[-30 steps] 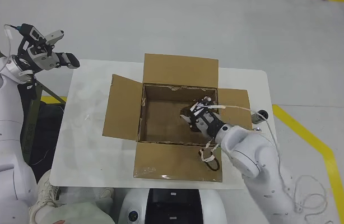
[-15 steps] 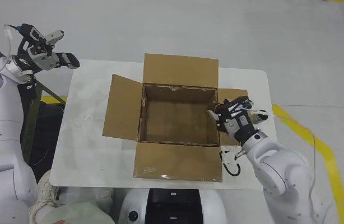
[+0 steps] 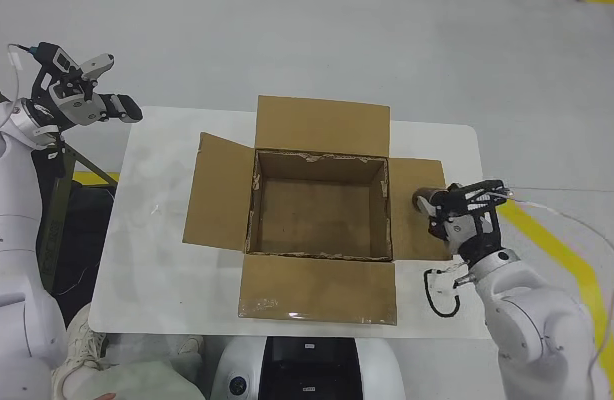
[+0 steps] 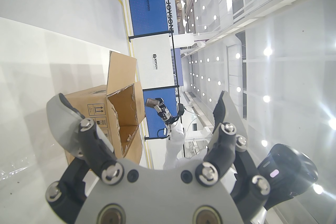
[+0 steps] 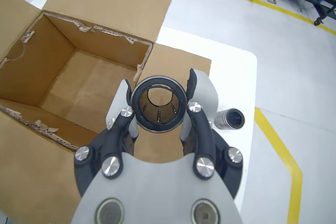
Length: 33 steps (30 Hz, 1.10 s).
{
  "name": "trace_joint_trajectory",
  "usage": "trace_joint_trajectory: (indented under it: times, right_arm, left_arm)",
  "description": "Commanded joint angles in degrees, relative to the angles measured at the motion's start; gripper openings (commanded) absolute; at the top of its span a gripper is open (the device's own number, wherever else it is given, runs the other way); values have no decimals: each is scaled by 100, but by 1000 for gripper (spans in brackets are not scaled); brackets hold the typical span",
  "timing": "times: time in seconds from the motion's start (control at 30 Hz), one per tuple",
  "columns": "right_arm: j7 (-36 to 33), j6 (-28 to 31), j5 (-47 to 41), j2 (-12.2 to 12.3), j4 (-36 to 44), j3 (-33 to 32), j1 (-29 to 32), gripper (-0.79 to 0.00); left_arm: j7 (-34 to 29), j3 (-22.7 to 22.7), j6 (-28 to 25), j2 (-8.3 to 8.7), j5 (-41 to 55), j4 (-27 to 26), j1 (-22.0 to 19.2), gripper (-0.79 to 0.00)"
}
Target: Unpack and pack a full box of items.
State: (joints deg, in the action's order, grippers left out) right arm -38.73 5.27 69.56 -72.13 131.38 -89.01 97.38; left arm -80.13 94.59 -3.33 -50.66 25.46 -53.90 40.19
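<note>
Right wrist view: the right pincer point(image 5: 160, 86) is seen clamped on a metal sleeve point(image 5: 159, 110), with one finger pressed against each side of its round body. The sleeve's open bore is turned toward the wrist camera, and rows of small balls can be made out along its inner wall (a dark ring runs around the near end). The held sleeve is carried over the right flap point(image 5: 181, 62) of the cardboard box point(image 5: 57, 51), just beside the box's right wall and outside the opening. In the left wrist view it is seen raised near the level of the box's rim.

A second sleeve point(image 5: 229, 119) stands upright on the white tabletop point(image 5: 236, 72), just beyond the flap's outer edge and apart from the held one.

The box is set in the middle of the tabletop with all four flaps folded outward. Its bare brown floor is exposed, and torn strips of paper are left along the rim.

The left pincer point(image 4: 142, 96) is held off the far left corner of the tabletop, well apart from the box. Its fingers are spread wide, and nothing is gripped between them.

A yellow floor line point(image 3: 547, 240) is seen on the grey floor past the tabletop's right side.
</note>
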Motion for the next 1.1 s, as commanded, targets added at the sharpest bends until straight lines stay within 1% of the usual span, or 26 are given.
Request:
trace_joint_trajectory:
  times: [0.0,0.27,0.43,0.57,1.07]
  right_arm:
    - [59,-133,-16,1,6,-115,83,-785]
    - [355,-445,-327,1,3,-625,460,-785]
    - [370,-582,-473,3,-76,-933,681,-785]
    - [364,-662,-572,1,-153,-1047,812,-785]
    - [362,-689,-964,7,-875,-1230,803,-785]
  left_arm:
    - [0,0,0,0,0,0,0,0]
    - [0,0,0,0,0,0,0,0]
    - [0,0,0,0,0,0,0,0]
    - [0,0,0,0,0,0,0,0]
    - [0,0,0,0,0,0,0,0]
